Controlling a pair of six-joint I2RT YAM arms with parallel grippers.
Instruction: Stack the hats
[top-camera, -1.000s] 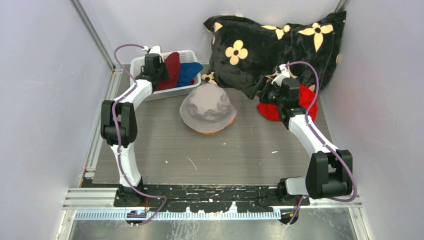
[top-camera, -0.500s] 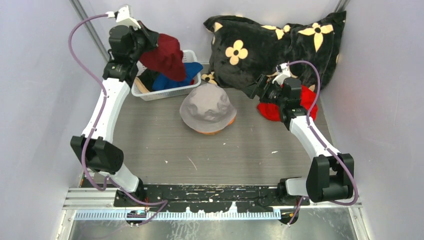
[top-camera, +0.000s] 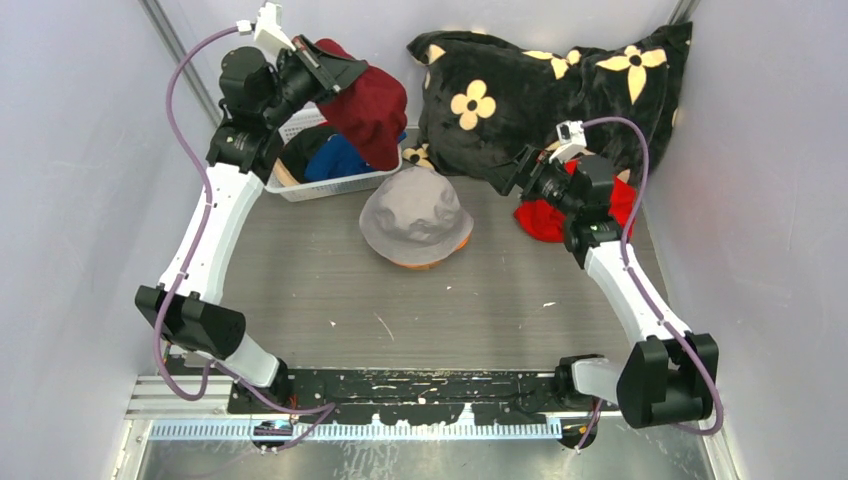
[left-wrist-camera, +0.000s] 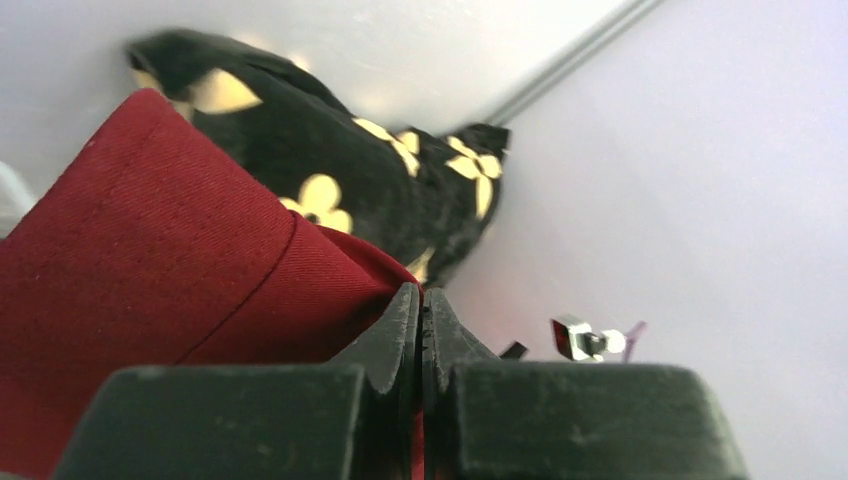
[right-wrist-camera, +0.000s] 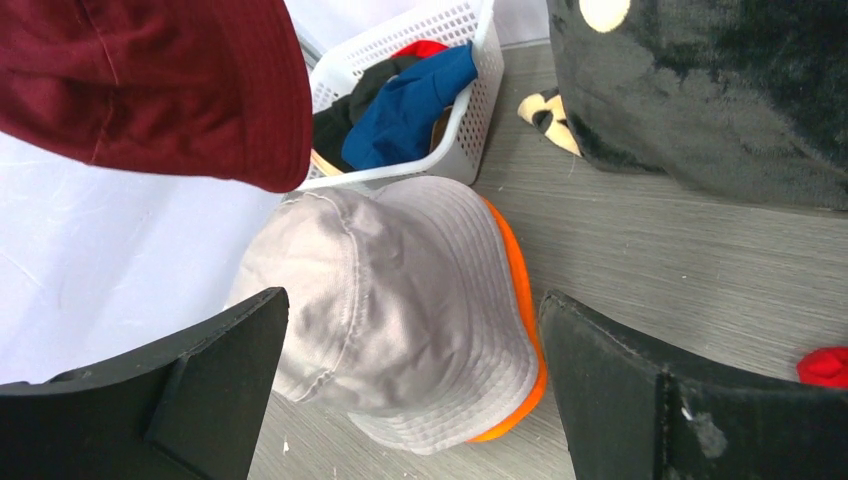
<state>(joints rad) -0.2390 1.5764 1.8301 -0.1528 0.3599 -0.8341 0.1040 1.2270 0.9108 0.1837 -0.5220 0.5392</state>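
The left gripper (top-camera: 335, 72) is raised above the back-left corner of the table (top-camera: 400, 320), its fingers pressed together on the brim of the dark red hat (top-camera: 372, 110). The hat hangs from them, clear of the white basket (top-camera: 335, 186) below and just left of the black cushion with cream flowers (top-camera: 540, 90). In the left wrist view the two fingertips meet with red cloth pinched between them. In the basket lie a blue hat (top-camera: 340, 160) and a black hat (right-wrist-camera: 345, 115), crumpled together. The grey hat (top-camera: 412, 212) sits crown up in the middle of the table, just in front of the basket. It sits on the orange hat (right-wrist-camera: 515, 300), of which only a strip of brim shows along one side. The right gripper (top-camera: 508, 180) has its fingers spread wide with nothing between them. It is aimed across the table at the grey hat. The bright red hat (top-camera: 540, 222) lies bunched on the table under the right arm's wrist, against the foot of the cushion.
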